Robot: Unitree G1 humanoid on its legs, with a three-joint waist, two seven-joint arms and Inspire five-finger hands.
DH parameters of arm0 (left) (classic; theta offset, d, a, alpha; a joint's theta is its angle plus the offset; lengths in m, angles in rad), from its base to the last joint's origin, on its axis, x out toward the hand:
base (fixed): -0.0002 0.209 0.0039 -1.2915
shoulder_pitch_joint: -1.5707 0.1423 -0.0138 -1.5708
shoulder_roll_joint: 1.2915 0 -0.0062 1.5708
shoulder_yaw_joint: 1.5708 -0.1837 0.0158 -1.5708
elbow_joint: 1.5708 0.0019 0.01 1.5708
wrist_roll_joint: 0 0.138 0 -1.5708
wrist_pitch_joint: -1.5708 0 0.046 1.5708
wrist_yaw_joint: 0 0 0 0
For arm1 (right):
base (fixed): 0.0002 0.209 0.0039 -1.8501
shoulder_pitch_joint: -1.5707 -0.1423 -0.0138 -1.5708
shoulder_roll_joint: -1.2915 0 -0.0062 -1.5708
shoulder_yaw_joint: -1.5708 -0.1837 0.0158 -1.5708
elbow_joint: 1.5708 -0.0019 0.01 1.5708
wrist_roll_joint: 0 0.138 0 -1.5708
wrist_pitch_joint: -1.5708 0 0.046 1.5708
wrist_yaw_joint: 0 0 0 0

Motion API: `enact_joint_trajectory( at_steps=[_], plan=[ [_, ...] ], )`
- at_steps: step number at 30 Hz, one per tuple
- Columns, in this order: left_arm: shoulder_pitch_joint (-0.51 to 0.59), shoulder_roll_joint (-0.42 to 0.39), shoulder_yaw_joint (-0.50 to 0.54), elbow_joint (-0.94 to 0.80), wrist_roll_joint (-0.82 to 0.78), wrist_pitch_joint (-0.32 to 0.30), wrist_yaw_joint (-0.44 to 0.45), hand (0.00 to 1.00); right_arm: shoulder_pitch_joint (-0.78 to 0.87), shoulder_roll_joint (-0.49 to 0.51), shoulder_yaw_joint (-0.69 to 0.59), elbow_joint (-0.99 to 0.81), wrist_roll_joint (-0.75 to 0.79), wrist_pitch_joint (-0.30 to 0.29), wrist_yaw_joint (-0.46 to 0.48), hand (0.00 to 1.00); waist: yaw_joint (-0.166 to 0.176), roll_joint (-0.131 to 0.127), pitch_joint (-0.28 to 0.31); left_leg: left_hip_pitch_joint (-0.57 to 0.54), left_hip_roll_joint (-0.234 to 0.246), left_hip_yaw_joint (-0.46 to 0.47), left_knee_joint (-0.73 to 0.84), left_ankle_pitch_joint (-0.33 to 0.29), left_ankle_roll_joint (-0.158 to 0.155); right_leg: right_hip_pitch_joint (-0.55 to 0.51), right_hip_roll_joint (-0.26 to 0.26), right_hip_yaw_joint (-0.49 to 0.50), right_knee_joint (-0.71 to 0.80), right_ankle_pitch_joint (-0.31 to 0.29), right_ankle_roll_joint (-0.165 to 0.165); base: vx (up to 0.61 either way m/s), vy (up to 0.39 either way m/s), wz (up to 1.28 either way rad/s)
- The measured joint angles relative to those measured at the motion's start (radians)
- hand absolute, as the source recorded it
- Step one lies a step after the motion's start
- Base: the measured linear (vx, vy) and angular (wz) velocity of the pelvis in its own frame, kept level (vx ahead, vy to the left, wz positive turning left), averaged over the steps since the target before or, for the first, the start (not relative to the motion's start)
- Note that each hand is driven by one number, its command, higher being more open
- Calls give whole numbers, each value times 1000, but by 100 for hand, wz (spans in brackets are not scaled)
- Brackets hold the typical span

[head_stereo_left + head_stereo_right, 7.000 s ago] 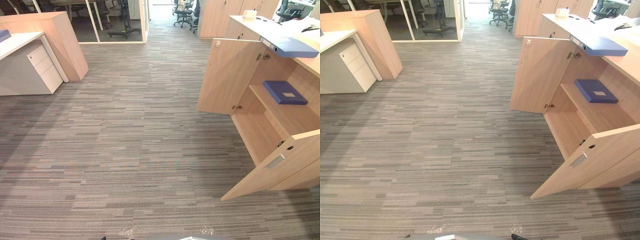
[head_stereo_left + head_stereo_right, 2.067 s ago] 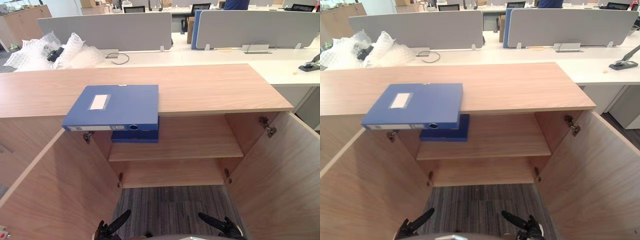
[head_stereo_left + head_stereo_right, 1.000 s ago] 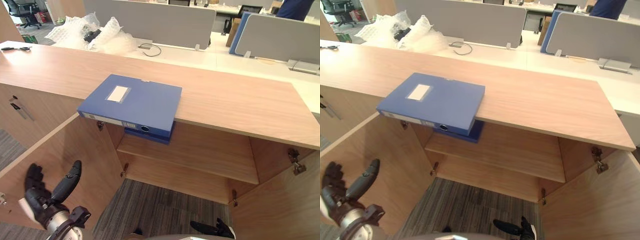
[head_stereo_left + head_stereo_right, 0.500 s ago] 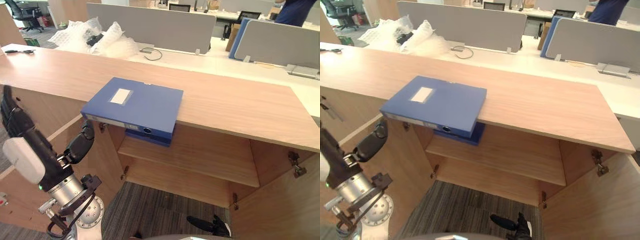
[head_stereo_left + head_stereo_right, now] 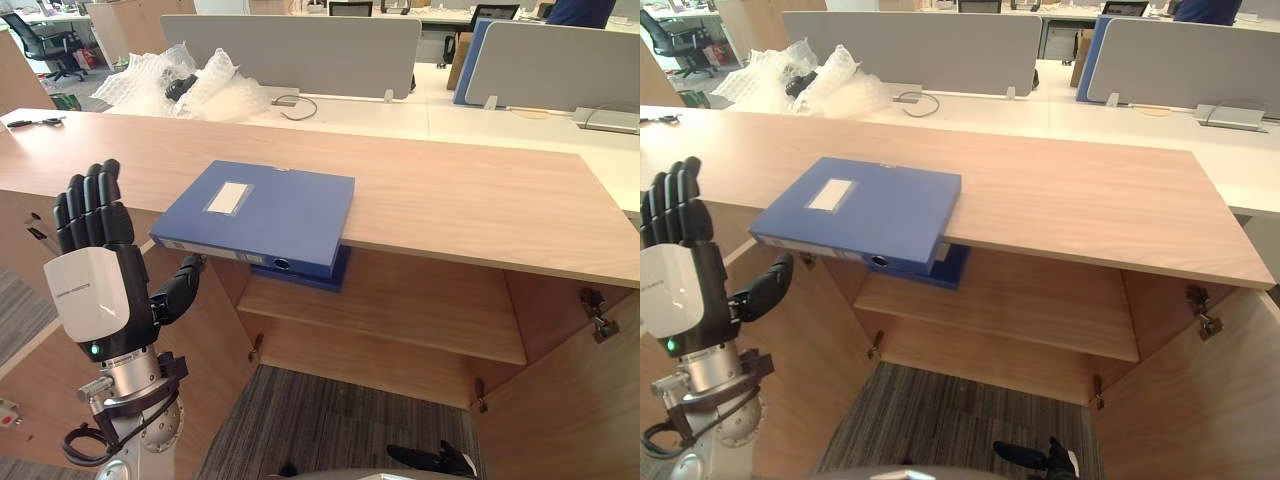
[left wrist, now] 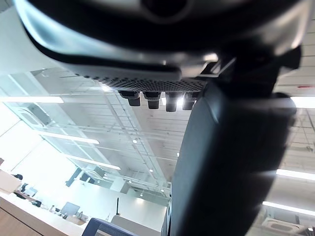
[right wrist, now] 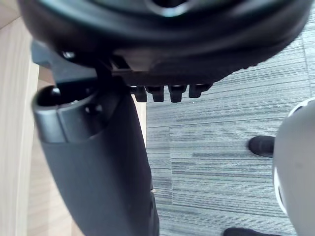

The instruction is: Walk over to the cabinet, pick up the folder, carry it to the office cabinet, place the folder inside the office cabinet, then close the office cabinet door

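A blue folder (image 5: 260,215) lies flat on the wooden cabinet top (image 5: 480,210), its near end jutting over the front edge. A second blue folder (image 5: 322,277) rests on the inner shelf (image 5: 400,310) just below it. My left hand (image 5: 95,275) is raised to the left of the top folder, a short way off it, open with fingers straight up and holding nothing. My right hand (image 5: 430,460) hangs low in front of the open cabinet, over the carpet, open and holding nothing.
Both cabinet doors stand wide open, the left door (image 5: 40,400) right behind my left arm, the right door (image 5: 570,420) at the lower right. Behind the cabinet are white desks with grey dividers (image 5: 300,50), bubble wrap (image 5: 180,80) and a cable (image 5: 300,103).
I walked from beside the open cabinet round to face it. In the last second my left hand rose from low by the left door to folder height, fingers now upright.
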Motion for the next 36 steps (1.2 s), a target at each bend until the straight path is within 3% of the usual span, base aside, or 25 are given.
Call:
enact_joint_trajectory(
  at_steps=[17,23,36],
  plan=[
    [-2,144,-4,78,16,-98,-74,100,-2,-7,3,16,-36,0,13,100,-15,-8,6,7,0,17,-26,24,11,-17,-1,37,5,-4,-7,-22,2,-3],
    [-23,207,-11,178,16,-95,-98,100,-4,-9,20,13,-36,0,14,100,-19,-9,8,21,0,21,-51,40,12,-20,-3,38,10,-4,-7,-5,3,0],
    [-101,210,-11,272,16,-83,-122,100,2,-9,16,-7,-36,1,19,100,-23,-1,17,24,2,32,-57,50,13,-17,-4,48,-2,-4,-6,-23,2,-2]
  ],
)
